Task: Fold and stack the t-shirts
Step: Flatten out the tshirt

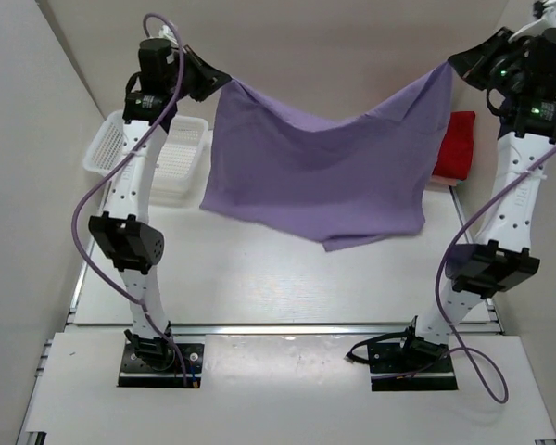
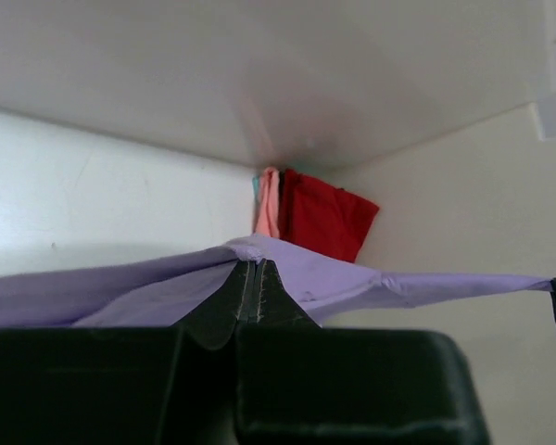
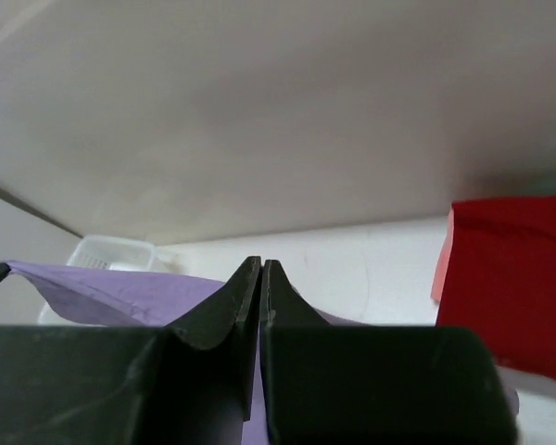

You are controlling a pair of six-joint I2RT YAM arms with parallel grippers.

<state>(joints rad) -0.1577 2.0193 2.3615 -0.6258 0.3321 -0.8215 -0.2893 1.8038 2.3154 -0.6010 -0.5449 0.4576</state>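
Raised over the white table [image 1: 259,287], my left gripper [image 1: 224,82], upper left of the overhead frame, and my right gripper [image 1: 450,67], upper right, each pinch a top corner of the lavender t-shirt [image 1: 324,167]. Both sets of jaws are pressed together on the cloth.

The shirt hangs spread between them across the upper middle of the frame. Its top edge sags in the centre and its lower hem drops toward the table (whether the hem touches the surface, I cannot tell).

The red t-shirt [image 1: 456,144] lies in a compact block at the far right of the table, just past the hanging shirt's right edge. In my left wrist view, the salmon pink t-shirt [image 2: 269,202] shows against the red one's left side, touching it.

The white lattice basket [image 1: 157,153] sits at the upper left of the overhead frame, behind my left arm and just beside the lavender shirt's left edge.
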